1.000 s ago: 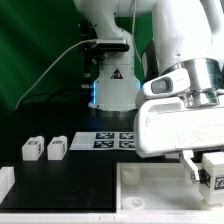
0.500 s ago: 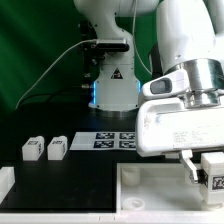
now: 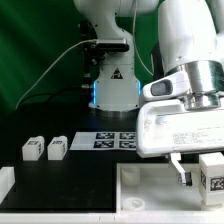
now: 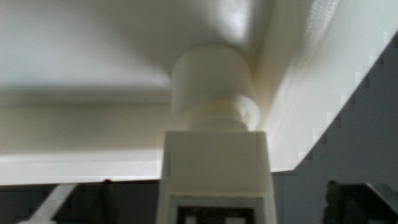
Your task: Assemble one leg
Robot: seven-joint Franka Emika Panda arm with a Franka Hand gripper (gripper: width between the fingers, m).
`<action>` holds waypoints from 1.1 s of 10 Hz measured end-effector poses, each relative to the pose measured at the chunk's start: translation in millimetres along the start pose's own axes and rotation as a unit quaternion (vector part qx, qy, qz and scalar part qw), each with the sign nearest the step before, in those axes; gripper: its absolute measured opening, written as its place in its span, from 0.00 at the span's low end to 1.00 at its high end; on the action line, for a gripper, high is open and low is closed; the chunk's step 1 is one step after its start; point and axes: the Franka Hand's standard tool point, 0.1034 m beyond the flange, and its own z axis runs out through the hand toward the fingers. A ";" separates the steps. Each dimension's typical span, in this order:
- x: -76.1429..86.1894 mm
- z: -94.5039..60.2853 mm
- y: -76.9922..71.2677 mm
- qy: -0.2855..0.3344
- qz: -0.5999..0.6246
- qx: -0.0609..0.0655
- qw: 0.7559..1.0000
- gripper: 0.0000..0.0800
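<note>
A white leg (image 3: 212,172) with a black-and-white tag stands upright on the large white rimmed panel (image 3: 150,190), near its end at the exterior view's right. In the wrist view the leg (image 4: 217,165) fills the middle, and its round end meets the panel's inner corner (image 4: 107,60). My gripper (image 3: 208,176) is open around the leg. One dark finger (image 3: 180,170) stands clear of the leg; the other is past the picture's edge. In the wrist view both fingertips (image 4: 54,203) sit wide of the leg with gaps on each side.
Two more white legs (image 3: 32,149) (image 3: 56,149) lie side by side at the exterior view's left. The marker board (image 3: 115,140) lies to the right of them, in front of the arm's base (image 3: 110,90). A white block (image 3: 5,182) sits at the left edge.
The visible finger has moved away from the leg toward the exterior view's left: the gripper has opened and let go of the leg. The leg stays in place.
</note>
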 end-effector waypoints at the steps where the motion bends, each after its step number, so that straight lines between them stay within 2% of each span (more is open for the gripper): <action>1: -0.3 0.2 0.0 0.000 0.000 0.000 1.000 0.79; 9: -1.0 0.6 0.1 -0.001 0.000 0.000 1.000 0.81; 10: 0.4 -0.8 0.1 -0.003 0.001 0.000 1.000 0.81; 11: 8.4 -11.7 -0.3 -0.018 0.003 0.004 1.000 0.81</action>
